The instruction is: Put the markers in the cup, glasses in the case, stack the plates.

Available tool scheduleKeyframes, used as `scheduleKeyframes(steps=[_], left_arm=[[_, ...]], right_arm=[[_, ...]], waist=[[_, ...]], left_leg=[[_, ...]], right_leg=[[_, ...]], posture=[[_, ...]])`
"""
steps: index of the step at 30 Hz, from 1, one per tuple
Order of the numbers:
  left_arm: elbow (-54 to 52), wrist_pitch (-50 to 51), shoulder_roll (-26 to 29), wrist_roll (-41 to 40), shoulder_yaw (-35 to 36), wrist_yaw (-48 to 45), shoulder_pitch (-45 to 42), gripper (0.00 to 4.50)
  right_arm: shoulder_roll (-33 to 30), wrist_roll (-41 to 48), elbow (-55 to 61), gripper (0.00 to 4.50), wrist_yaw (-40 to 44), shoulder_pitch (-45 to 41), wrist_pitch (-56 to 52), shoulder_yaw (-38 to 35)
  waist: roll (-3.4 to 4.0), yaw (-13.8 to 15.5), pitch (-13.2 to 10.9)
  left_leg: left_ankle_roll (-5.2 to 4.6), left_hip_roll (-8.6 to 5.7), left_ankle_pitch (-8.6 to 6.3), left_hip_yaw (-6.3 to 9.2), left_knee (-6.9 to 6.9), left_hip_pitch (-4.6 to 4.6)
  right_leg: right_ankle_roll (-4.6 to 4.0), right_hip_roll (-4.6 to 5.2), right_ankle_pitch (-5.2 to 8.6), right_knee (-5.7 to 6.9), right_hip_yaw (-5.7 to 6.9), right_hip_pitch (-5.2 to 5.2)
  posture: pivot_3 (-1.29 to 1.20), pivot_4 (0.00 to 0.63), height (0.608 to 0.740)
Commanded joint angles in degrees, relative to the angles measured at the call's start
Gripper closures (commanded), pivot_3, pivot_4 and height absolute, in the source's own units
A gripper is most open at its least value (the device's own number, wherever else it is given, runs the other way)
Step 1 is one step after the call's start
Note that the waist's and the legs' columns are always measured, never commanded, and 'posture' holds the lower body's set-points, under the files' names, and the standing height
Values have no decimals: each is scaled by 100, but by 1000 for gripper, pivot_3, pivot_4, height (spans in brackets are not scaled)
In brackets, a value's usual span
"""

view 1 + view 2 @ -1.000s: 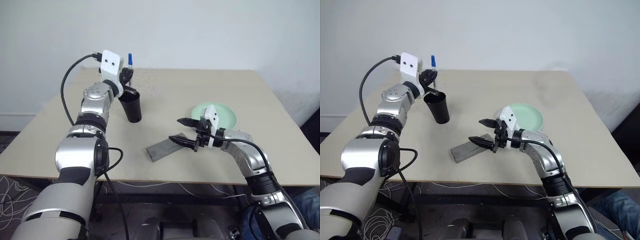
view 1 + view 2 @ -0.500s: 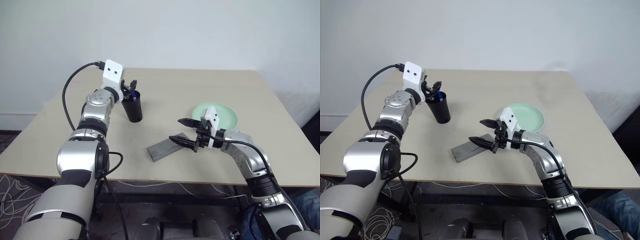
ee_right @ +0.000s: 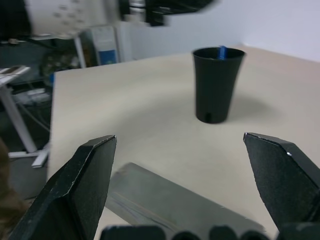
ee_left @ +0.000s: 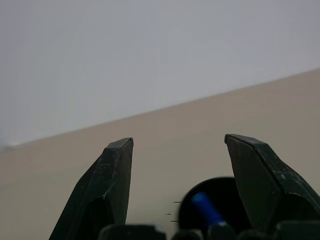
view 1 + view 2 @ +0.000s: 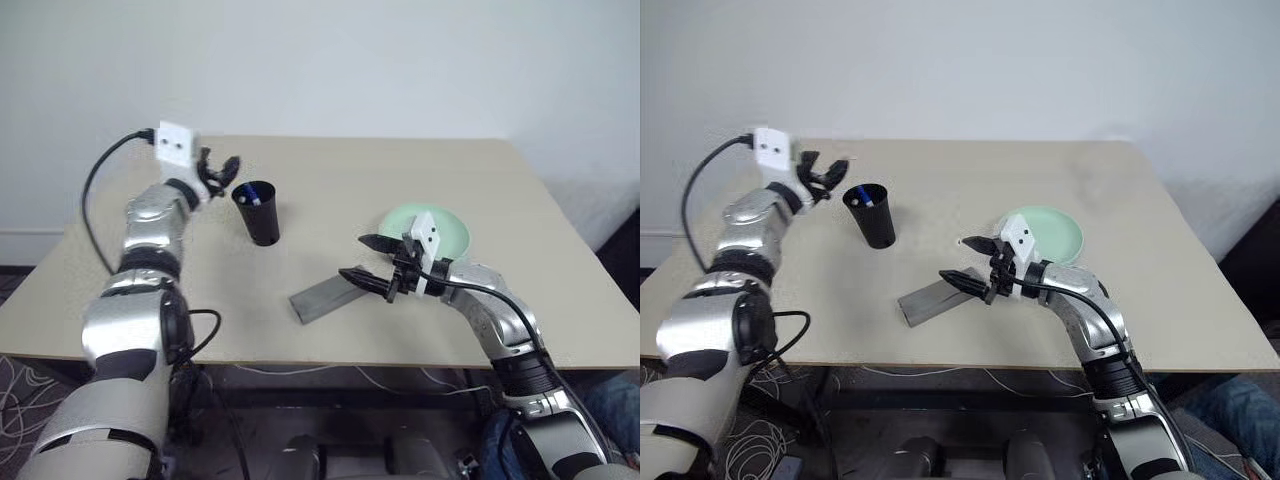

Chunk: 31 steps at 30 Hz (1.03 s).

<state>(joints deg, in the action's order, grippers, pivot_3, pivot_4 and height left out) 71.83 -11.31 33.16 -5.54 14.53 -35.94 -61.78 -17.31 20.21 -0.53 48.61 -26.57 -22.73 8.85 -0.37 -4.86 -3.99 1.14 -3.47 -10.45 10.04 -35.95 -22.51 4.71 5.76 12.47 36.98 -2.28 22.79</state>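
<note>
No readable text, label, brand or number appears anywhere.

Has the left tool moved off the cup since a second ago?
Yes. The left tool, open and empty, has swung from over the cup out toward the table's left edge.

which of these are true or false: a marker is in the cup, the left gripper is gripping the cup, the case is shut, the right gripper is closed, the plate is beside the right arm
A marker is in the cup: true, a blue cap shows inside.
The left gripper is gripping the cup: false, it is open, beside and clear of it.
The case is shut: true, it lies flat and closed.
The right gripper is closed: false, its fingers are spread wide over the case's end.
The green plate is beside the right arm: true.
</note>
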Motion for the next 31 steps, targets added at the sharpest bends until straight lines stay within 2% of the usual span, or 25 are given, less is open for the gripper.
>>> scheduleKeyframes(steps=[1,3,7,10,12,15,21,31], left_arm=[[-1066,244,367,-552,268,-949,632,1434],[-1564,517,482,-757,328,-1209,1022,1434],[-3982,1570,648,-1417,510,-1708,3026,1434],[-5335,1925,601,-1527,566,-1497,4322,1434],[-5906,2106,444,-1577,600,-1176,4753,1434],[-6332,2131,185,-1529,528,-835,5071,1434],[-6576,1871,-349,-1259,250,-252,5197,1434],[-6758,1795,-709,-1174,-90,20,5405,1434]], right_arm=[[-98,145,195,91,-64,-5,-40,-291],[-114,196,210,91,-72,10,-101,-339],[-507,166,28,91,71,106,-174,-551],[-863,106,-482,91,123,99,59,-853],[-1076,128,-783,91,199,94,194,-1050],[-1374,52,-1196,91,310,89,387,-1244],[-1733,-140,-1742,91,369,67,742,-1383],[-1796,-143,-1487,91,308,238,656,-1412]], waist=[[1,9,1],[2,1,2],[11,23,4],[11,26,4],[14,103,2],[16,222,1],[39,225,5],[41,204,6]], left_leg=[[0,-1,0,1,0,0],[0,-2,0,-2,0,4],[3,0,-2,-1,3,13],[10,1,-7,-4,16,26],[26,4,-16,-3,18,25],[30,10,-19,-3,16,23],[30,16,-19,-25,11,0],[17,16,-10,-31,3,0]], right_leg=[[0,1,0,-3,1,-4],[-1,3,0,-4,-3,-8],[-6,5,-1,-6,-5,-17],[-11,7,-1,-17,-12,-24],[-16,6,-3,-18,-7,-24],[-38,8,0,-18,7,-31],[-39,11,1,-20,9,-36],[-33,6,-1,-26,3,-30]], posture=[[0,0,740],[0,0,740],[0,0,740],[0,0,740],[0,0,740],[0,0,740],[0,0,740],[0,0,740]])
